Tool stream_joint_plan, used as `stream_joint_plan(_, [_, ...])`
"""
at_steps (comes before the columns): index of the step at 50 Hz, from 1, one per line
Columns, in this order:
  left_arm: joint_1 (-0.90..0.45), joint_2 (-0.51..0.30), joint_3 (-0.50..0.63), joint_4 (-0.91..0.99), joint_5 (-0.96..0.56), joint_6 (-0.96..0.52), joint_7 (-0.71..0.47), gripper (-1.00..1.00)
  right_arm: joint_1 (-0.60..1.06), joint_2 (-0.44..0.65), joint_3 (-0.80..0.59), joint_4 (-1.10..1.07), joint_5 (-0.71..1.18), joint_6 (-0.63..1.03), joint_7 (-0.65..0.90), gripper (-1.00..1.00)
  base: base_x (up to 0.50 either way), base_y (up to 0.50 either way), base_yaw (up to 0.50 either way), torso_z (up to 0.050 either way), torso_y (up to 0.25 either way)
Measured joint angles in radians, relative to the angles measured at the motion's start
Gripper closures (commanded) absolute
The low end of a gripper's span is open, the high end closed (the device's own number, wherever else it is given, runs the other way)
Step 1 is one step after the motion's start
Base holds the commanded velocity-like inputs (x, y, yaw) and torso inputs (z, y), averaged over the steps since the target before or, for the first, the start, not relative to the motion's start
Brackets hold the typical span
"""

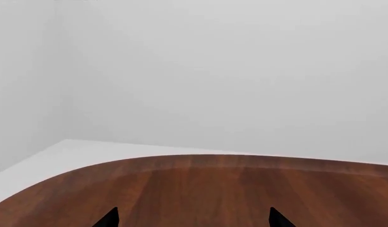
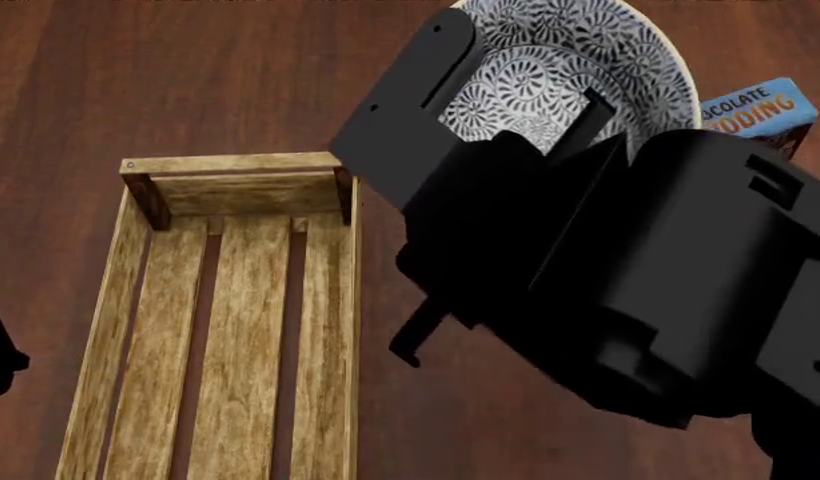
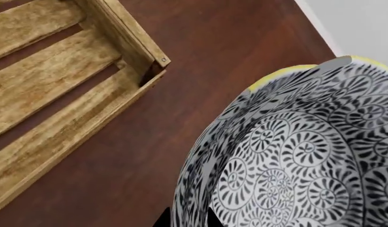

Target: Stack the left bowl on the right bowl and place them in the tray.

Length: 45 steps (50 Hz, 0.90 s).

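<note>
my right gripper [image 3: 186,218] pinches the rim of the patterned bowl [image 2: 570,70]

the bowl sits nested in a yellow-rimmed bowl [image 3: 288,71] beside the tray [image 2: 217,330] – a pudding box [image 2: 764,110] just past them. my left gripper [image 1: 194,218] is spread open over bare table [image 1: 244,189].

- The tray [image 2: 217,330] lies on the dark wooden table [image 2: 63,90], running lengthwise away from the camera, with its slatted bottom bare.
- The right arm [image 2: 624,270] (a bulky black mass) fills the right half of the view, just beside the tray's right side.
- Past the arm shows a bowl [image 2: 570,60] with a black-and-white floral pattern and a pale rim, partly hidden.
- A blue pudding box [image 2: 757,110] peeks out beside the bowl.
- The gripper itself is in view.
</note>
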<state>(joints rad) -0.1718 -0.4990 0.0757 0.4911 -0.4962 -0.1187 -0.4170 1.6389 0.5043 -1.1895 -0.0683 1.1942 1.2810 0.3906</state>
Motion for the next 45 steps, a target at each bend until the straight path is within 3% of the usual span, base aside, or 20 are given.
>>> stream_joint_plan(45, [0.009,-0.011,-0.023,0.004,-0.027,0.012,-0.005,-1.00,0.093,-0.259,-0.227,0.177,-0.251,-0.236,-0.341,1.00,0.00,0.00,0.00,0.000,0.001])
